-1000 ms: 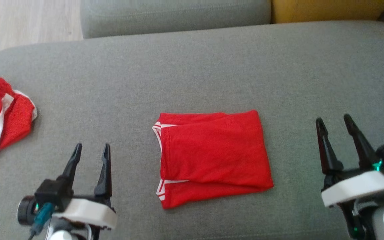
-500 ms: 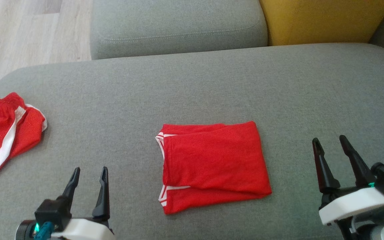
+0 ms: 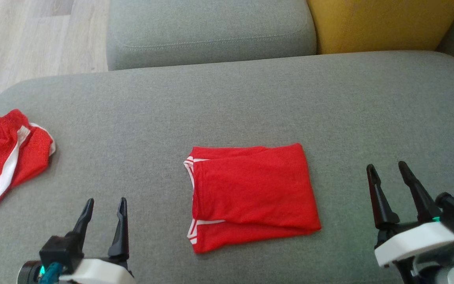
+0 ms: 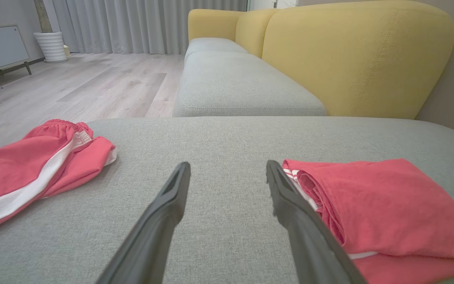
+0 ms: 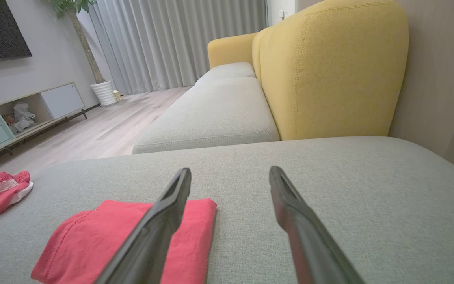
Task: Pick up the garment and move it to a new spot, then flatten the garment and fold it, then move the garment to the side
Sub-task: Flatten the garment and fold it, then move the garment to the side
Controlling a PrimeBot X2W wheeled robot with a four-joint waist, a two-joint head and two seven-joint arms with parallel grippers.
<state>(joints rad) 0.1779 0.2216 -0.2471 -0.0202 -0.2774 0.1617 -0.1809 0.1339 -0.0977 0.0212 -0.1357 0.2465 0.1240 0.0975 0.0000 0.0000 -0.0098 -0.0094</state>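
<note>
Bare cushion point(image 3: 227, 98) surrounds our red, folded garment point(image 3: 252, 193). Our left gripper point(image 3: 106, 200) and right gripper point(image 3: 386, 165) flank it, fingers spread, empty.

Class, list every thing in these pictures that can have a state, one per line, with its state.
Red fabric garment with white trim: folded into a rectangle, lying flat on the grey fabric cushion, no hand touching it.
Red shorts with a white side stripe: crumpled, unfolded, at the cushion's left end.
Left hand: open, empty.
Right hand: open, empty.
</note>
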